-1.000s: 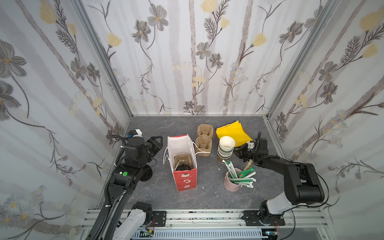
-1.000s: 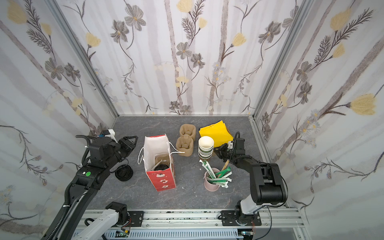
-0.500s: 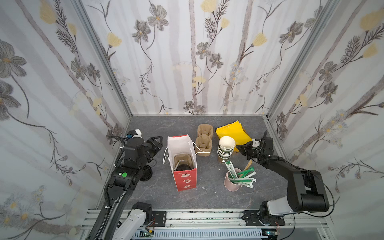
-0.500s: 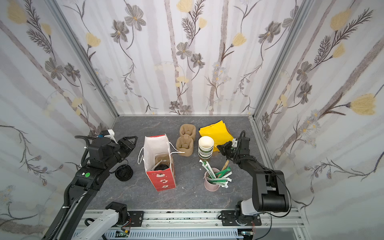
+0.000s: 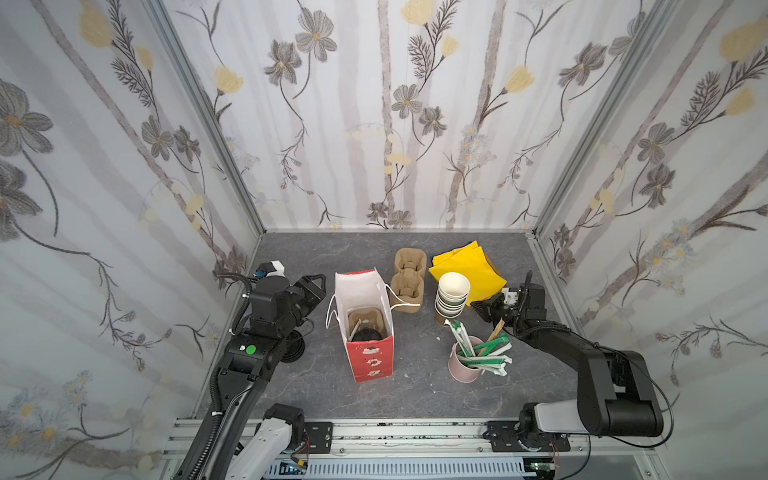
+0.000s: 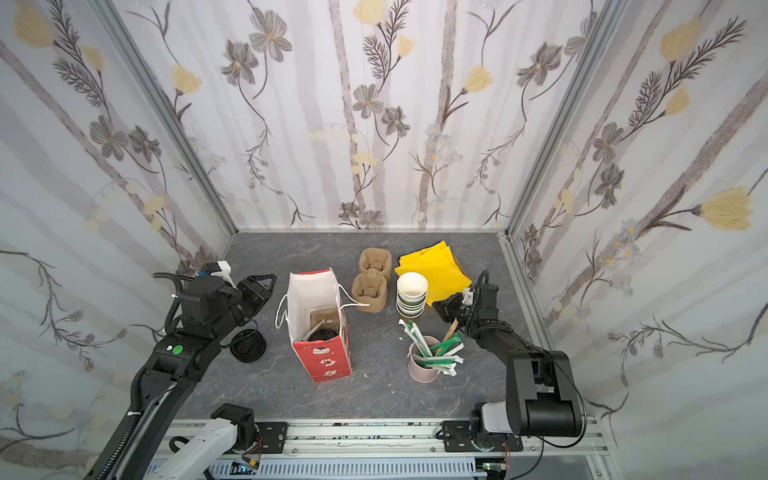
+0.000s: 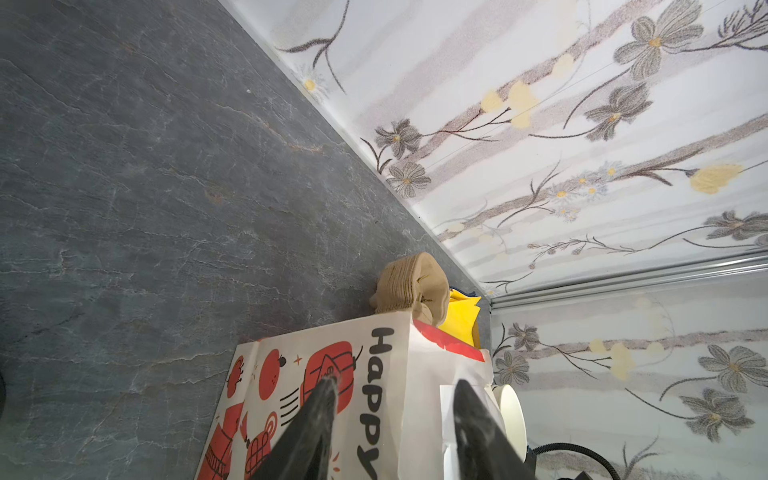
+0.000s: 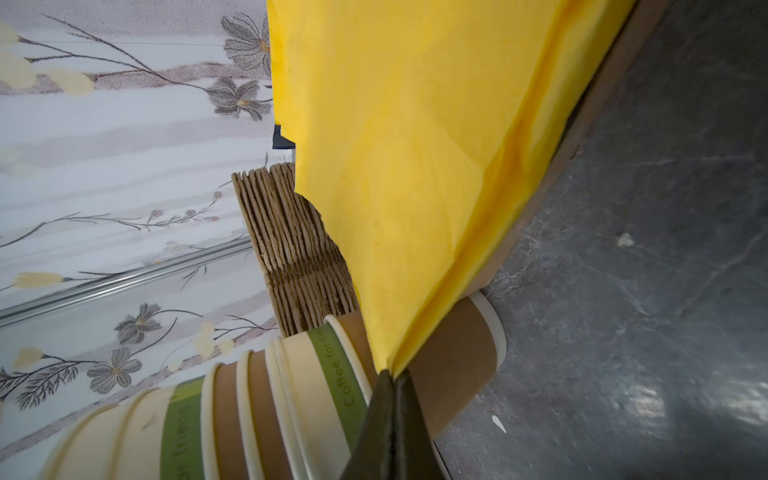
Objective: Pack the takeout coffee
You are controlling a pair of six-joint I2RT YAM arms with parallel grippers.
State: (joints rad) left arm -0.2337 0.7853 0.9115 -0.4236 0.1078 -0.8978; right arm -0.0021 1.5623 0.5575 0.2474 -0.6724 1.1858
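The takeout coffee [image 5: 366,333] shows only its black lid, down in a brown carrier inside the red and white paper bag [image 5: 370,361], as in both top views [image 6: 325,335]. My left gripper [image 5: 316,284] hangs open just left of the bag's top, and in the left wrist view the gripper [image 7: 395,382] has the bag's printed side [image 7: 316,374] in front of its spread fingers. My right gripper [image 5: 478,309] is shut on a corner of the top yellow napkin [image 8: 415,145], with its fingertips [image 8: 392,376] pressed together beside the stack of cups [image 8: 291,395].
A stack of lidless cups [image 5: 453,291] stands between the bag and the yellow napkin pile [image 5: 465,266]. Brown cup carriers [image 5: 409,274] lie behind the bag. A pink cup of wrapped straws [image 5: 463,368] stands in front of the right gripper. A black coil [image 6: 248,345] lies under the left arm.
The right gripper's jaws have closed on the yellow napkin's corner, and that arm has shifted a little. The left arm and the bag have not moved.
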